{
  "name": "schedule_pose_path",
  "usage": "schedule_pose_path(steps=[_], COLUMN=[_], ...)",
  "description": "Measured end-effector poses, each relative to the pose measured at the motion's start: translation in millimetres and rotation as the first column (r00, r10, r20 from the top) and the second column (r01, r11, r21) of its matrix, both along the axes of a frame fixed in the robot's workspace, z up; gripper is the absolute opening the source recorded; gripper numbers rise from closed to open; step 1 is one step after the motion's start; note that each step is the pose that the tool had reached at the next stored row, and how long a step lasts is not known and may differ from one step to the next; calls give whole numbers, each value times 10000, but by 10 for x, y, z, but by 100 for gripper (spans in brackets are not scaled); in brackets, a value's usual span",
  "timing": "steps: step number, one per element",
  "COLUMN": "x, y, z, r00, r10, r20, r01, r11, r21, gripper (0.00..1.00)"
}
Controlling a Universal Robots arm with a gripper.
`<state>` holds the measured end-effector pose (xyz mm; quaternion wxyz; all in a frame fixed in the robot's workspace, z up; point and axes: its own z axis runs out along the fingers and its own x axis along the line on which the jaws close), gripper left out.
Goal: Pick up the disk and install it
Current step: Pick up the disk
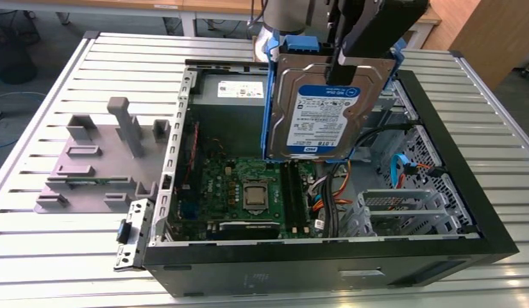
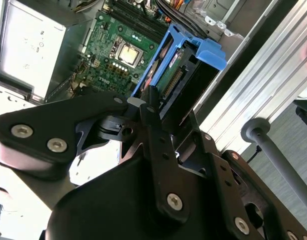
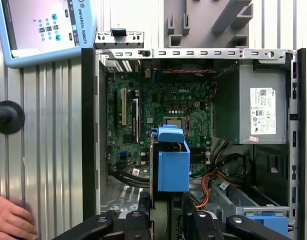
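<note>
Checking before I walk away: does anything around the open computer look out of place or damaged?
Nothing looks spilled or damaged. The one oddity: the disk hangs on edge in the gripper above the motherboard, outside any bay. In the first wrist view a person's hand is over the table beside the case.

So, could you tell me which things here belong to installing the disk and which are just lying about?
Job in hand: disk, upright in the gripper; open computer case beneath it.
Lying about: grey fixture beside the case; teach pendant; a person's hand; power-supply box inside the case.
</note>
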<state>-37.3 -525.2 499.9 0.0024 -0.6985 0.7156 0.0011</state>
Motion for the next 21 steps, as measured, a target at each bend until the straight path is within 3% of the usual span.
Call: schedule_pose_path(steps=[14,21], x=[141,145], y=[0,0], z=[0,0], r00=[10000,10000], r10=[-1,-1], r20=[0,0], r01=[1,1], r11=[10000,10000], r21=[-1,-1], gripper=[35,35])
